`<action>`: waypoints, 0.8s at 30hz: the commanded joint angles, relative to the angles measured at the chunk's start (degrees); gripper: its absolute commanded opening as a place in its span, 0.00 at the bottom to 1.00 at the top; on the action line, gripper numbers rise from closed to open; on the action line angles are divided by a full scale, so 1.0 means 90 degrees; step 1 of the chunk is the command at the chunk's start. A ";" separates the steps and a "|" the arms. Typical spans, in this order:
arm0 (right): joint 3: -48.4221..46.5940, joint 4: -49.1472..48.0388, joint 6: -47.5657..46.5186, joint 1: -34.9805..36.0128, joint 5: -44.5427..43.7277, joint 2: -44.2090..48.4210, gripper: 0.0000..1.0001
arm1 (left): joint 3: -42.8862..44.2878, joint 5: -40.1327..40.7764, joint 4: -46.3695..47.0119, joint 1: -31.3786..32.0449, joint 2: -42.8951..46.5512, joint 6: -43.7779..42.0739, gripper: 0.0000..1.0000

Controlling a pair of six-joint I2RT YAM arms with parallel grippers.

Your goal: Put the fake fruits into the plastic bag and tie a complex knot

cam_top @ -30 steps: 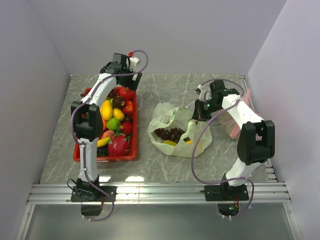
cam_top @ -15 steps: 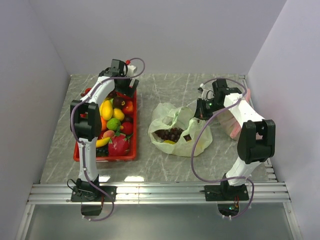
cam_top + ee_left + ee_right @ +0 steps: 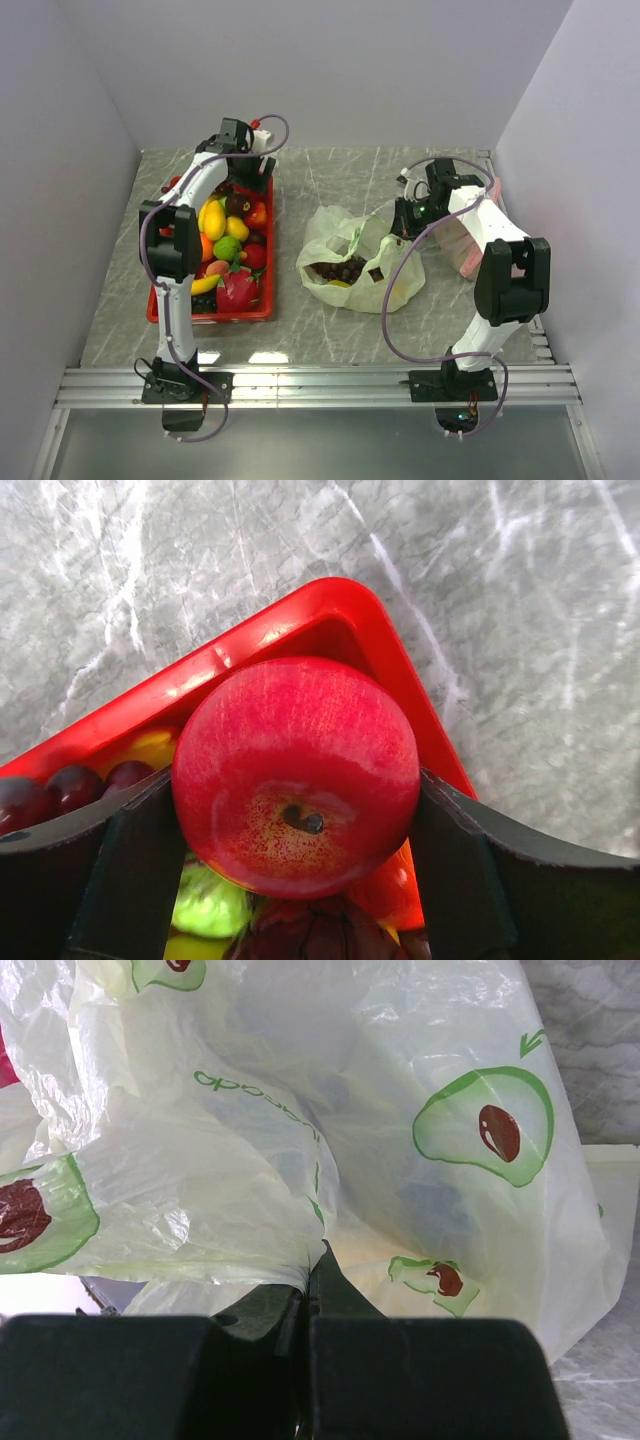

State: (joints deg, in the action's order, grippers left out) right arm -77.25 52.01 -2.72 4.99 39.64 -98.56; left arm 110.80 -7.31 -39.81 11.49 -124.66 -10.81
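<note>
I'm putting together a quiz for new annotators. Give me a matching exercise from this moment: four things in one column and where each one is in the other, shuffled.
Things:
1. red apple
2. purple grapes
3. plastic bag
4. pink dragon fruit

Places:
A. pinched in the right gripper
B. near end of the red tray
C. between the fingers of the left gripper, at a corner of the tray
D. inside the bag

Pairs: 1-C; 2-D; 3-A; 4-B
</note>
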 commanded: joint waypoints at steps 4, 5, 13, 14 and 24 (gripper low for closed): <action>-0.0069 0.0032 -0.0147 -0.0106 -0.0068 0.0170 0.00 | 0.0043 -0.0583 0.0165 0.0003 0.1563 0.0088 0.53; -0.0049 0.0022 -0.0137 -0.0106 -0.0068 0.0199 0.00 | -0.0006 -0.0710 0.0195 0.0003 0.1711 0.0097 0.52; -0.0010 -0.0114 -0.0069 -0.0106 -0.0020 0.0219 0.00 | -0.1029 -0.2972 -0.0088 0.0120 0.3486 0.0293 0.44; -0.0020 -0.0124 -0.0040 -0.0106 -0.0010 0.0219 0.00 | -0.1206 -0.3218 -0.0107 0.0285 0.3674 0.0302 0.44; -0.0079 -0.0202 0.0165 -0.0106 0.0166 0.0258 0.00 | -0.2525 -0.3826 -0.1473 0.2902 0.5433 -0.1102 0.46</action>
State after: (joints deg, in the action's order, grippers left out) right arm -77.23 51.53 -2.15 4.54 39.99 -98.54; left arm 90.19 -38.11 -47.70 33.32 -78.50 -14.55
